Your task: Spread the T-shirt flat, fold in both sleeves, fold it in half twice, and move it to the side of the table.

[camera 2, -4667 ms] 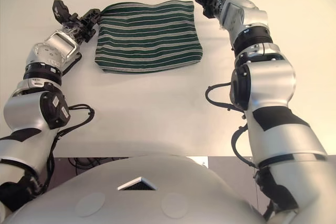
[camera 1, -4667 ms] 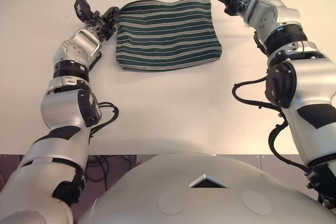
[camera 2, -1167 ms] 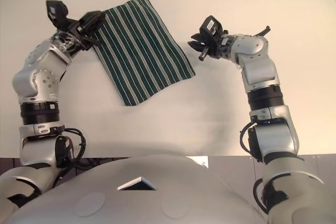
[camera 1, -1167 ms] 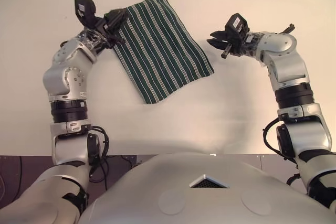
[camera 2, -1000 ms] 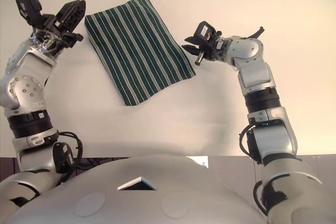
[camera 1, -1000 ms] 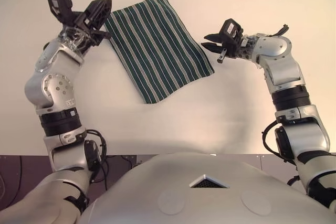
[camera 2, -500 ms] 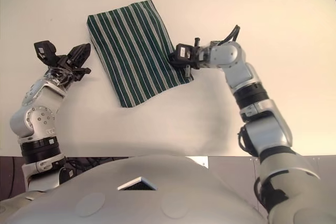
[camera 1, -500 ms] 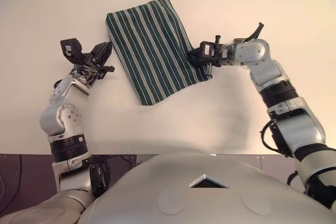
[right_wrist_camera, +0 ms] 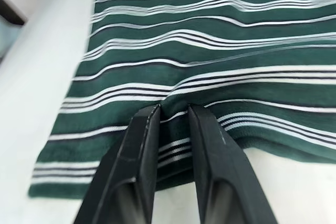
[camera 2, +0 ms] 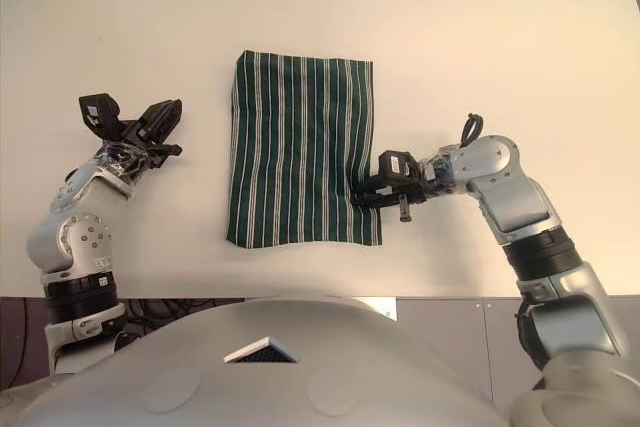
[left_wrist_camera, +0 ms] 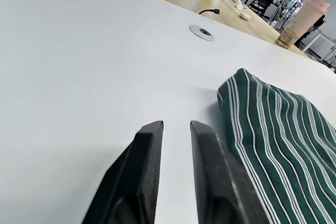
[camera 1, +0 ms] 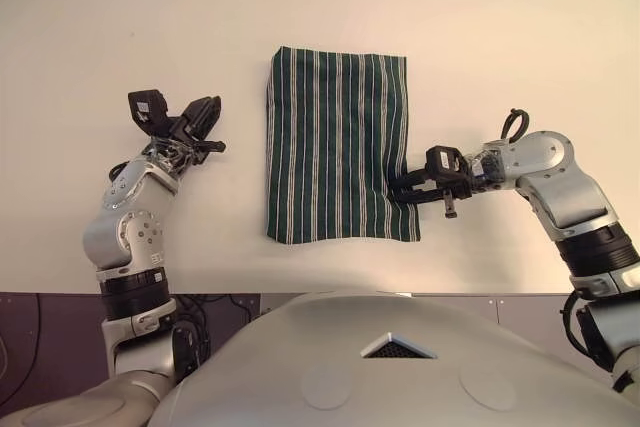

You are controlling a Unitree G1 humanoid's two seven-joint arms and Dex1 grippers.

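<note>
T-shirt (camera 1: 335, 142): folded striped rectangle, lies flat at centre of frame on the tabletop (camera 1: 500, 47) | right gripper (camera 1: 397, 188): grasping the T-shirt's right edge, lower part | left gripper (camera 1: 212, 127): released, empty, left of T-shirt, not touching

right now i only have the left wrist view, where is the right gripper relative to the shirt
Observer: The right gripper is at the T-shirt's right edge, near its front corner, shut on the fabric.
Operator: is the shirt fully folded
Observer: It lies as a flat folded rectangle, stripes running away from the robot.
Operator: is it at the side yet
Observer: No, it sits mid-table, straight in front of the robot.
</note>
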